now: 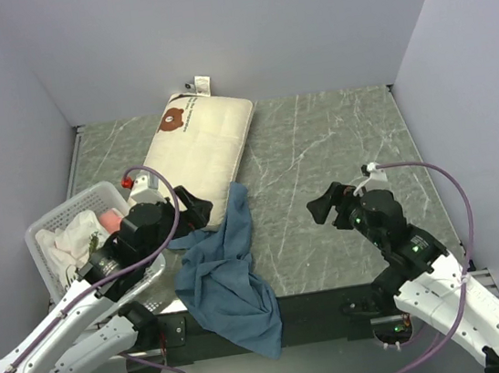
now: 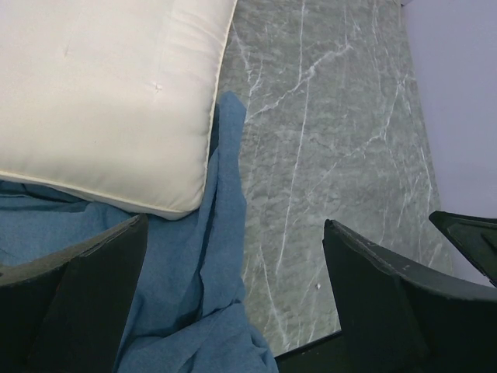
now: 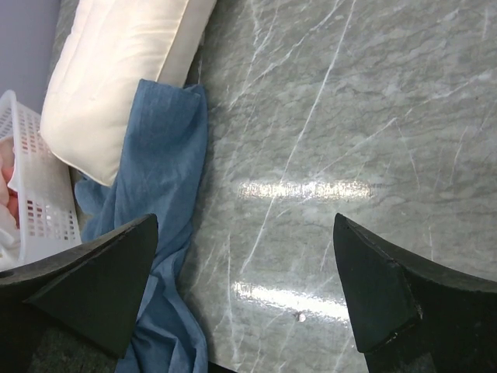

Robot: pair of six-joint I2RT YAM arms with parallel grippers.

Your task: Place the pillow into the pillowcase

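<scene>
The upper left of the view is filled by the cream-white pillow (image 2: 101, 101), on which faint quilting stitches can be seen. Its near corner is laid over the crumpled blue pillowcase (image 2: 186, 295), and a narrow strip of that fabric is drawn up along the pillow's right edge. The rest is taken up by the grey-green marbled table (image 2: 334, 132), bordered at the far right by a lilac wall (image 2: 458, 93). The left gripper (image 2: 233, 225) is seen with its dark fingers (image 2: 85, 295) spread wide apart, nothing held between them. A dark angular part (image 2: 470, 237) is cut off at the right edge (what it is cannot be told).
</scene>
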